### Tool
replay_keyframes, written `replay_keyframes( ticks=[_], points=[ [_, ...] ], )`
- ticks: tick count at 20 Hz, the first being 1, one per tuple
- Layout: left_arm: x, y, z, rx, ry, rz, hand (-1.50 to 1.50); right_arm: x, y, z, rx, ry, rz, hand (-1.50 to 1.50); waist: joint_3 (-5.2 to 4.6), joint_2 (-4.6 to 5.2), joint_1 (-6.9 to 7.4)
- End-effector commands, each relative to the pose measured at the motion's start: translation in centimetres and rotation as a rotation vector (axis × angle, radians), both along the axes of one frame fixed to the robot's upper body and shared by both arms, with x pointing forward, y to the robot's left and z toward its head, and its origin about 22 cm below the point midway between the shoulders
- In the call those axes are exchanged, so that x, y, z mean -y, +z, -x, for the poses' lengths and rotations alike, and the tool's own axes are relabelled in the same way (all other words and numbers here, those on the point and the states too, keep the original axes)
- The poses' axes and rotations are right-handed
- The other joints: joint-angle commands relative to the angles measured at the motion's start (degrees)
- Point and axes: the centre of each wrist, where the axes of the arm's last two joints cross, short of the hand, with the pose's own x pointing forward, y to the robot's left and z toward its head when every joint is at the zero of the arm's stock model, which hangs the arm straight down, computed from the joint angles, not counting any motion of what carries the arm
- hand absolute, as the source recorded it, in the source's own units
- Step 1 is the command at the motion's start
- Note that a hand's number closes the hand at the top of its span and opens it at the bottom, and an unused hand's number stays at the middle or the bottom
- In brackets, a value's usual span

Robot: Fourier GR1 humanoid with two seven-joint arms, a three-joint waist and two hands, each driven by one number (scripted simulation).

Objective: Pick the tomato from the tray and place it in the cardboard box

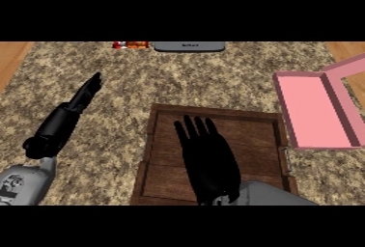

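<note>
Right hand (208, 161) lies flat over the brown wooden tray (160, 144), its fingers straight, slightly spread and pointing away from the robot, clamped on nothing. No tomato can be seen anywhere; if it sits in the tray, it is hidden under that hand. The box (314, 113), pink with its lid thrown open, waits just beside the tray on the right. Left hand (85, 94) rests on the speckled desk (107, 72) well to the left, fingers straight. The risk, as judged here, is a blind grasp: curling fingers could nudge a round tomato aside, or close on bare wood, since the hand itself blocks the view.
</note>
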Motion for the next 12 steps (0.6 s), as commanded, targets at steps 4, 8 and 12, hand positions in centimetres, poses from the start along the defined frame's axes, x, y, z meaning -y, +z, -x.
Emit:
replay_keyframes(
  ticks=[4, 8, 12],
  points=[
    [-0.5, 0.1, -0.8, 0.008, 0.010, 0.011, 0.00, -1.1, -1.8, -1.1, -0.007, -0.143, 0.165, -1.50, 0.00, 0.17, -0.15],
    [-0.2, -0.1, 0.3, 0.010, 0.004, 0.017, 0.00, -0.3, -2.4, -1.7, -0.025, -0.161, 0.183, -1.50, 0.02, 0.12, -0.01],
    [-0.4, 0.1, -0.3, 0.017, -0.006, 0.004, 0.00, -1.4, -3.6, -1.9, -0.045, -0.158, 0.153, -1.50, 0.03, 0.22, 0.04]
  ],
)
